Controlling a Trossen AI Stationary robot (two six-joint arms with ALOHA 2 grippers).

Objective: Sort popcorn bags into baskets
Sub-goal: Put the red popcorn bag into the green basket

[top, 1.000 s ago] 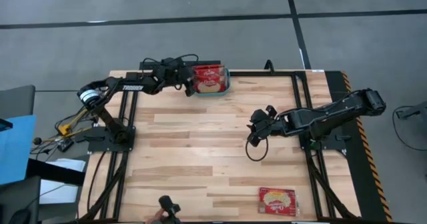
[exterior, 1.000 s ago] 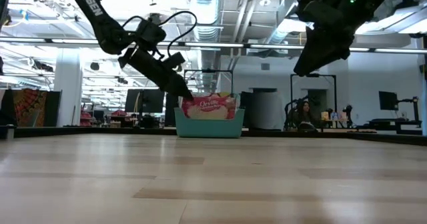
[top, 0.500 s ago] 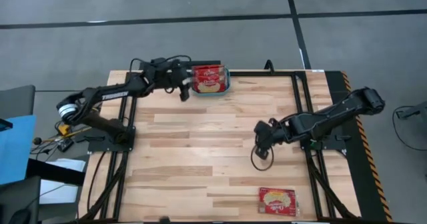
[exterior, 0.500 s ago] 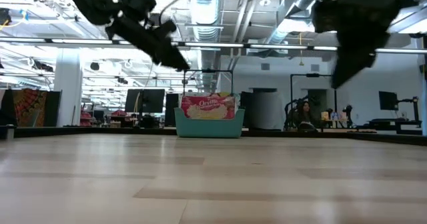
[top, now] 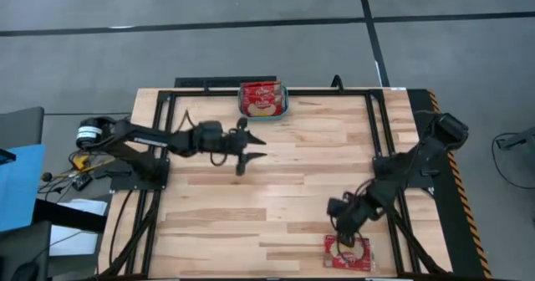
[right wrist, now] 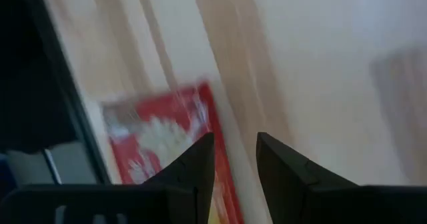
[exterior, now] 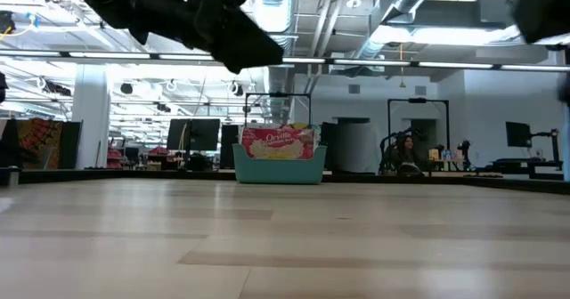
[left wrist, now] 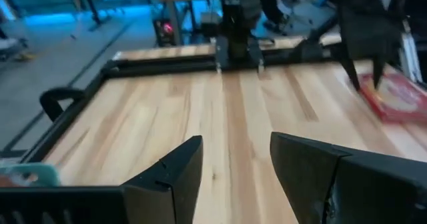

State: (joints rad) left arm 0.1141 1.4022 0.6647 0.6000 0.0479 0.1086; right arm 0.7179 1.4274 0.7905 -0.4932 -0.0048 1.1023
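The teal basket [top: 263, 101] stands at the table's far edge with red popcorn bags [top: 261, 97] in it; in the low view a bag [exterior: 279, 141] stands up above the basket's rim [exterior: 279, 170]. One more red popcorn bag [top: 347, 252] lies flat near the table's near edge. My left gripper [top: 257, 147] hovers open and empty over the table's middle, pointing level toward the right. My right gripper [top: 341, 235] hangs open just above the far edge of the lone bag [right wrist: 160, 141], pointing down, with nothing between its fingers.
Black frame rails [top: 378, 122] run along the table's left, right and far sides. Bare wood [top: 284, 189] lies between the two grippers. In the low view a person [exterior: 405, 148] sits far behind the table in the room.
My left gripper has drawn back from the basket toward the table's middle and tipped up from slanting down to about level, empty. My right gripper has swung toward the near edge, sunk and tipped downward, and now hangs over the lone bag. The bags have not moved.
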